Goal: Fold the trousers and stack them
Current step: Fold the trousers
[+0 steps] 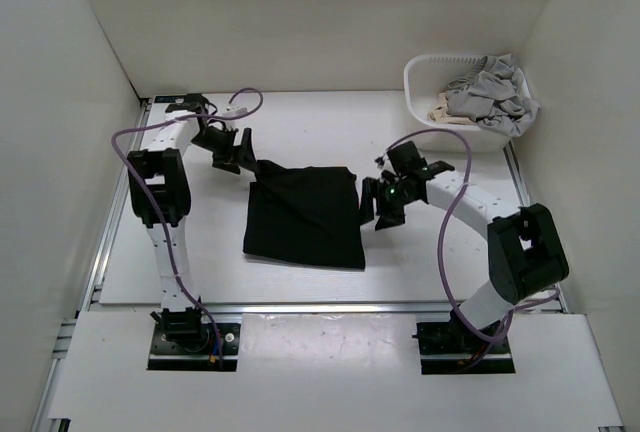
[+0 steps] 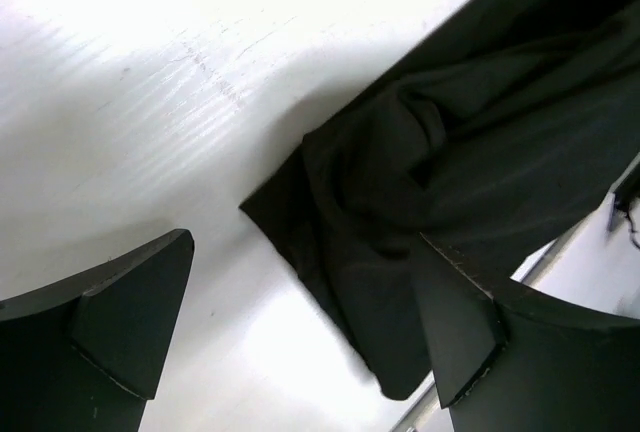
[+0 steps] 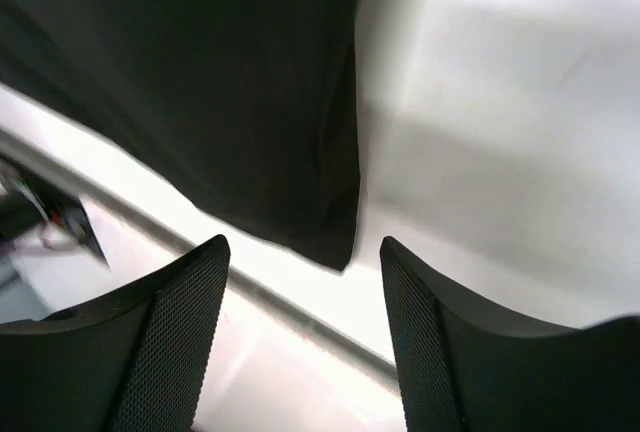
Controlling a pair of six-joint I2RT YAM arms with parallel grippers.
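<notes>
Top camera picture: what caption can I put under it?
Folded black trousers lie between the left tool and right tool on a white table, clothes basket in the far corner.

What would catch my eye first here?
The black trousers, folded into a rough square mid-table, with the left fingers and right fingers spread open at either side. Next, the white basket in the far right corner, holding a crumpled grey garment.
</notes>
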